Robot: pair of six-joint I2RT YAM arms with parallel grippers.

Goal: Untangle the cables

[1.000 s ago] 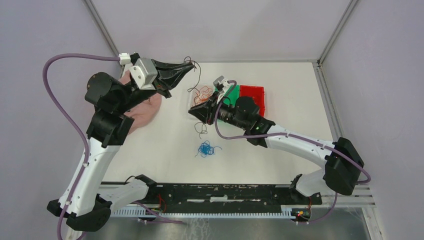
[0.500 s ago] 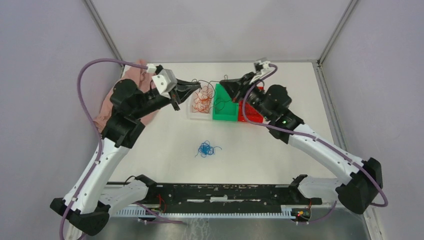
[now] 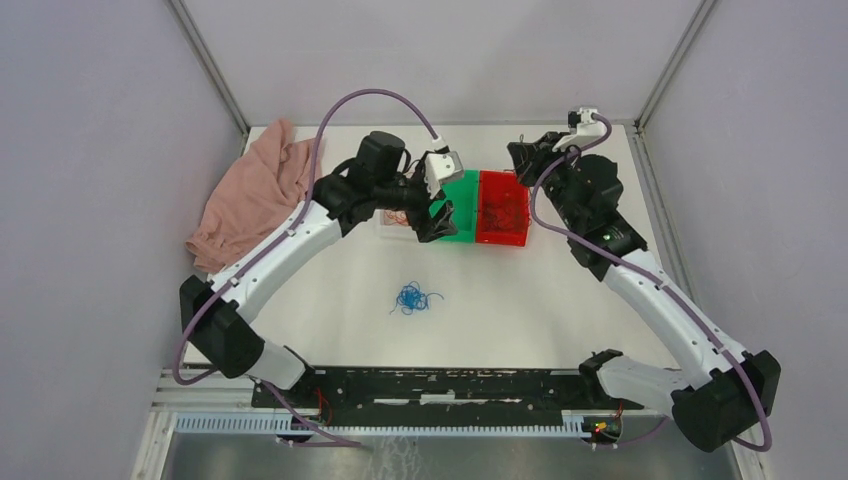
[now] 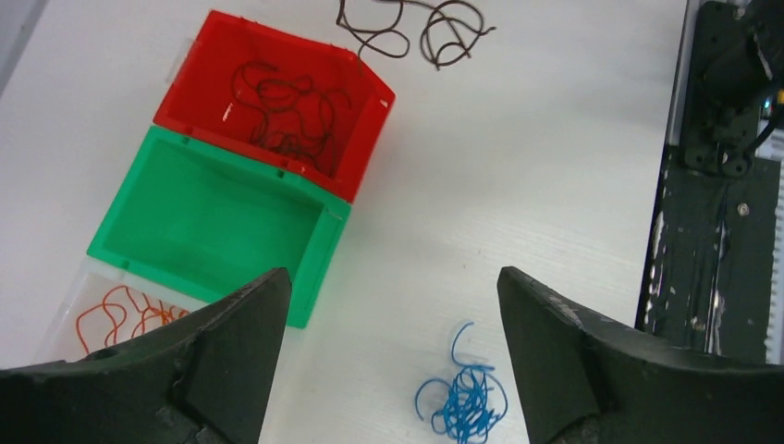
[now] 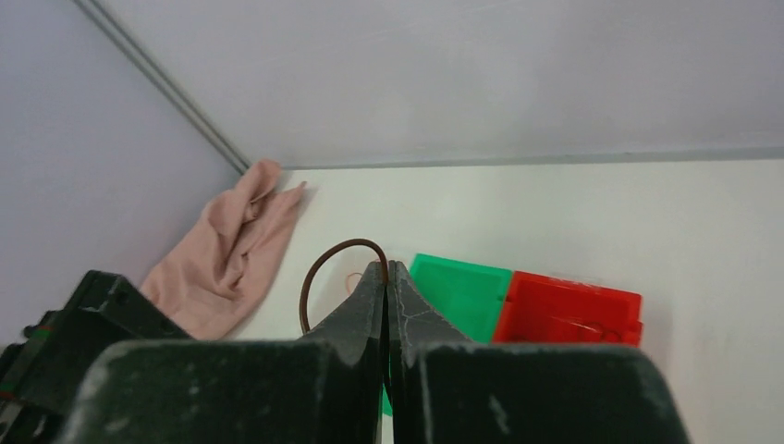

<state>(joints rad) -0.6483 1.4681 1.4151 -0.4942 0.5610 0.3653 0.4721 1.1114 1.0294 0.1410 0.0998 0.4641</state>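
Right hand (image 5: 386, 270) pinches a dark brown wire (image 5: 319, 268), probably bound for the red bin (image 5: 555, 305); left hand (image 4: 393, 282) hangs wide, empty.

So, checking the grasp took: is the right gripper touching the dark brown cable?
Touching. The right wrist view shows the right gripper shut, with the dark brown cable looping out from between its fingertips.

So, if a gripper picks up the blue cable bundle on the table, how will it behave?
The blue cable bundle probably weighs almost nothing: its wires are very thin. Being tangled, it would likely lift as one clump, loose ends dangling. The loops hold their curl, so it seems springy rather than limp.
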